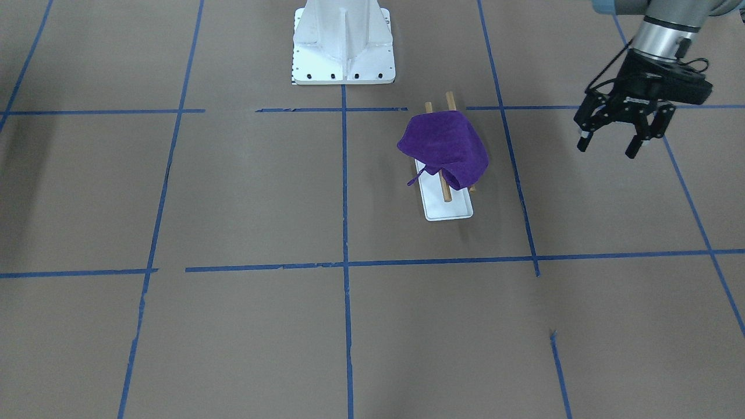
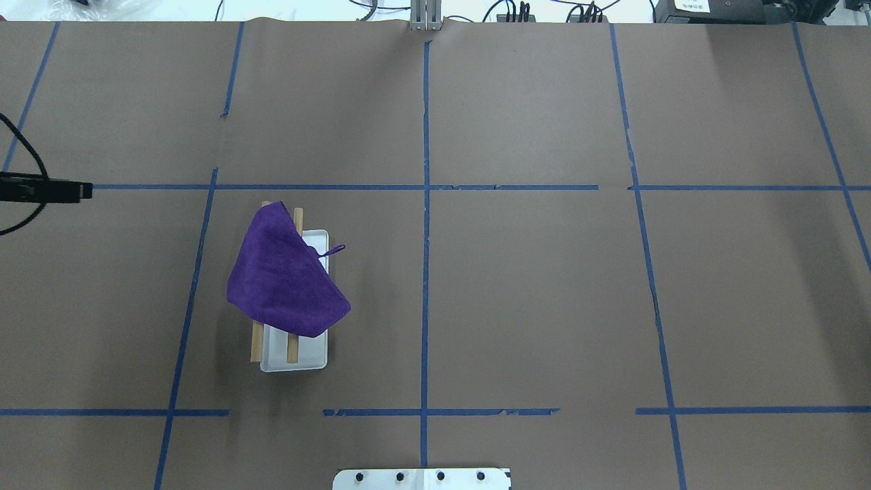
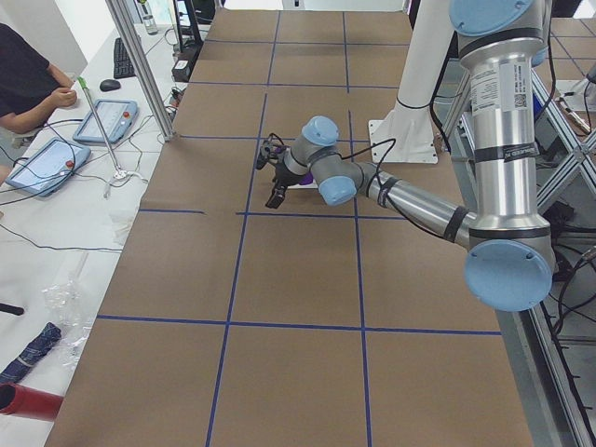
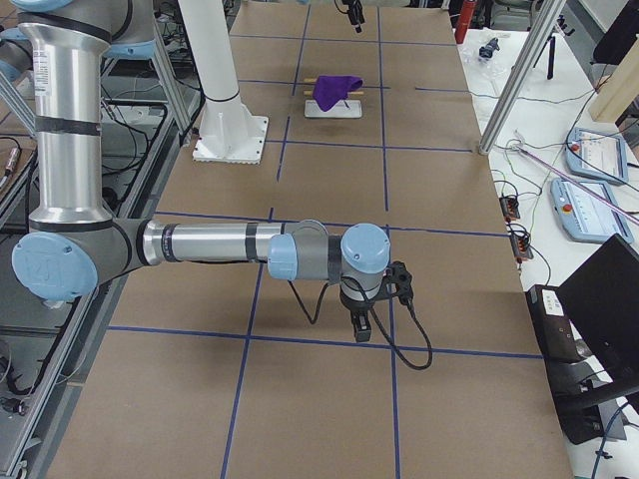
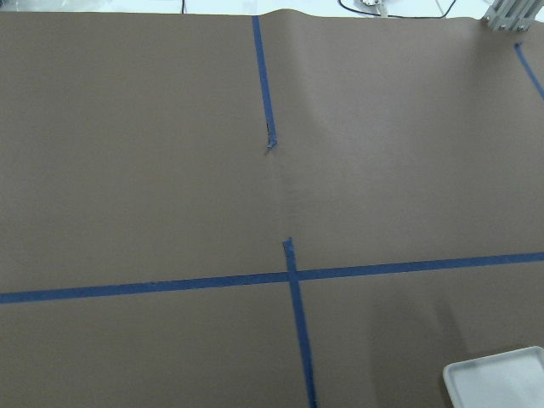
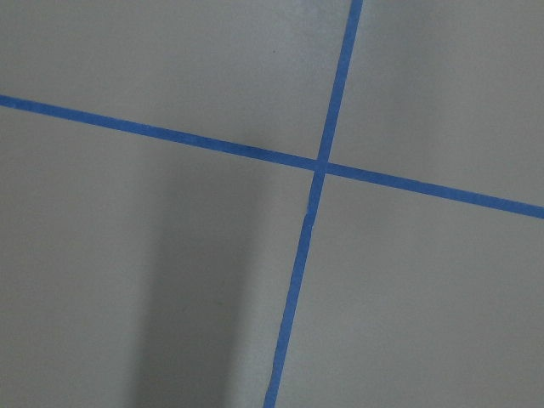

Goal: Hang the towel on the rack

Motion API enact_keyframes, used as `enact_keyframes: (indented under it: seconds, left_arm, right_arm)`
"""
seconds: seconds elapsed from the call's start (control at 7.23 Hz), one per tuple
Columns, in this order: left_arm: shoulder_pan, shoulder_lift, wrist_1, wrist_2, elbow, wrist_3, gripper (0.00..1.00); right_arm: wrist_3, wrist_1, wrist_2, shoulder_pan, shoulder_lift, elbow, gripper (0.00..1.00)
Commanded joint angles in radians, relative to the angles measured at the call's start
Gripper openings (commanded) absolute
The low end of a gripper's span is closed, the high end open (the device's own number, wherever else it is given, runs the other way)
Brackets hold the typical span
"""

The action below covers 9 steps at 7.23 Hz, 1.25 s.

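Observation:
The deep-purple towel [image 1: 445,145] lies draped over the two wooden dowels of the rack, its loop tag hanging off one side. The rack's white tray [image 1: 449,210] sits on the brown table; both also show in the overhead view, towel [image 2: 282,279] and tray [image 2: 304,357]. My left gripper [image 1: 607,148] hovers open and empty, well off to the side of the rack. The left wrist view shows only a corner of the tray [image 5: 497,378]. My right gripper [image 4: 361,324] is far from the rack, seen only in the right side view; it is open.
The large white bolted pedestal [image 1: 343,41] stands behind the rack. Blue tape lines [image 2: 425,204] grid the brown table. A person and tablets [image 3: 47,158] sit beyond the table's far edge.

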Motion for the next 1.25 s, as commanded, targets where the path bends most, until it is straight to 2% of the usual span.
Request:
enact_keyframes:
  seconds: [0.0,0.14,0.42,0.55,0.69,0.83,0.97,1.11]
  left_arm:
    - [-0.180,0.001,0.126,-0.143,0.090,0.259,1.00]
    - [-0.249,-0.025,0.317,-0.142,0.088,0.427,1.00]
    - [-0.356,-0.165,0.649,-0.139,0.142,0.675,1.00]
    - [-0.428,-0.184,0.707,-0.148,0.204,0.770,1.00]
    - [-0.488,-0.181,0.706,-0.203,0.257,0.806,1.00]
    - [-0.524,-0.169,0.698,-0.322,0.327,0.808,1.00]
    - [-0.577,-0.157,0.692,-0.352,0.396,0.860,1.00]
    - [-0.584,-0.148,0.695,-0.358,0.392,0.868,1.00]
  right_arm:
    - [-0.009,0.008,-0.003,0.008,-0.003,0.007,1.00]
    - [-0.003,0.008,-0.003,0.010,-0.011,0.010,1.00]
    - [0.014,0.005,0.007,0.010,-0.018,-0.012,1.00]
    - [0.016,0.005,0.009,0.010,-0.031,-0.014,1.00]
    - [0.016,0.005,0.010,0.010,-0.040,-0.014,1.00]
    - [0.020,0.001,0.016,0.010,-0.040,-0.019,1.00]
    - [0.020,-0.004,0.026,0.010,-0.041,-0.023,1.00]
    - [0.020,-0.004,0.027,0.013,-0.041,-0.028,1.00]
